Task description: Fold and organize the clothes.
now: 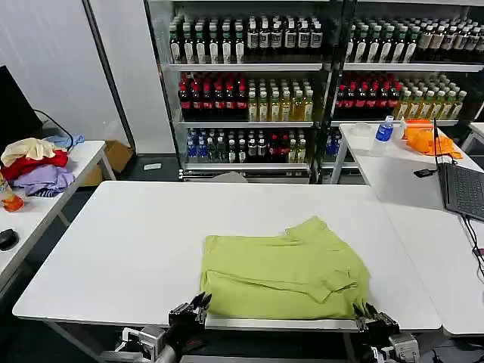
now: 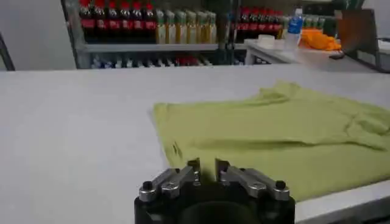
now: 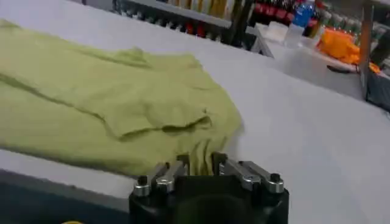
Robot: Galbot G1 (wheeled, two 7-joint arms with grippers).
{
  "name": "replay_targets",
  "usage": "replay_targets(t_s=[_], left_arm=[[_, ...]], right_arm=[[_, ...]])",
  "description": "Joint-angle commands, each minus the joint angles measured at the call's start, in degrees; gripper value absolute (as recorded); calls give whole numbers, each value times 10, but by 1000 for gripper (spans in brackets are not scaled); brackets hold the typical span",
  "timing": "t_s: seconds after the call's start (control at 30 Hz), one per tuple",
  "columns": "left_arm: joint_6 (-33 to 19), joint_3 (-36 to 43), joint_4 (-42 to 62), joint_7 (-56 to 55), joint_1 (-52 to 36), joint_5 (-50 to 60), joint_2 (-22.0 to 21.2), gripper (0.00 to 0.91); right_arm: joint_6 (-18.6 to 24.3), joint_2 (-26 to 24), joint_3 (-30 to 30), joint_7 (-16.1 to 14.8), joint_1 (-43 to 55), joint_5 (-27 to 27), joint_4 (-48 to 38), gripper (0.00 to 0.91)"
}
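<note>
Both grippers sit low at the near edge of the white table (image 1: 113, 249), one at each front corner of the folded lime-green T-shirt (image 1: 283, 268). On the left, the left gripper (image 1: 198, 305) rests just before the shirt's near-left corner; in the left wrist view its fingers (image 2: 184, 175) stand slightly apart with nothing between them, the hem lying just ahead of the tips. The T-shirt lies flat in a rough rectangle on the front half of the table, right of centre, with a sleeve folded over its right side and a small flap poking out at the far edge. On the right, the right gripper (image 1: 367, 314) sits at the shirt's near-right corner; in the right wrist view its fingers (image 3: 169, 170) are likewise parted and empty, close to the cloth's edge. Farther right, a side table (image 1: 393, 178) carries a laptop (image 1: 463, 189) and a bright orange cloth (image 1: 427, 138).
</note>
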Motion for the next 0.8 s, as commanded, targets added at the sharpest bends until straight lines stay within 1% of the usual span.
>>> replay_targets(t_s=[0.03, 0.1, 0.13, 0.2, 0.23, 0.33, 0.37, 0.4, 0.43, 0.57, 0.6, 0.8], left_arm=[[1, -29, -46, -9, -20, -27, 11, 907], [-3, -38, -32, -19, -53, -50, 19, 907], [-3, -39, -12, -22, -70, -65, 22, 907], [-1, -32, 19, -33, -101, -89, 27, 907], [1, -24, 41, -39, -128, -102, 27, 907], [7, -1, 91, -48, -183, -120, 21, 907], [10, 6, 110, -53, -203, -125, 12, 907], [15, 16, 131, -57, -220, -128, 8, 907], [19, 24, 149, -59, -236, -131, -2, 907], [30, 47, 193, -62, -308, -137, -24, 907], [33, 57, 217, -63, -325, -138, -28, 907], [47, 90, 312, -68, -404, -143, -56, 907]], right_arm=[[24, -10, 14, 1, 31, 32, 27, 907], [20, -25, 10, 14, 63, 53, 13, 907], [18, -35, 4, 18, 83, 54, 3, 907], [7, -51, -13, 29, 133, 73, -40, 907], [-4, -56, -26, 35, 170, 93, -56, 907], [-28, -60, -79, 54, 279, 127, -129, 907], [-37, -60, -99, 57, 308, 138, -155, 907], [-38, -58, -110, 61, 330, 149, -173, 907], [-40, -56, -139, 63, 369, 160, -212, 907], [-40, -47, -203, 67, 476, 162, -300, 907], [-40, -44, -216, 67, 501, 162, -317, 907], [-41, -21, -264, 63, 575, 165, -420, 907]])
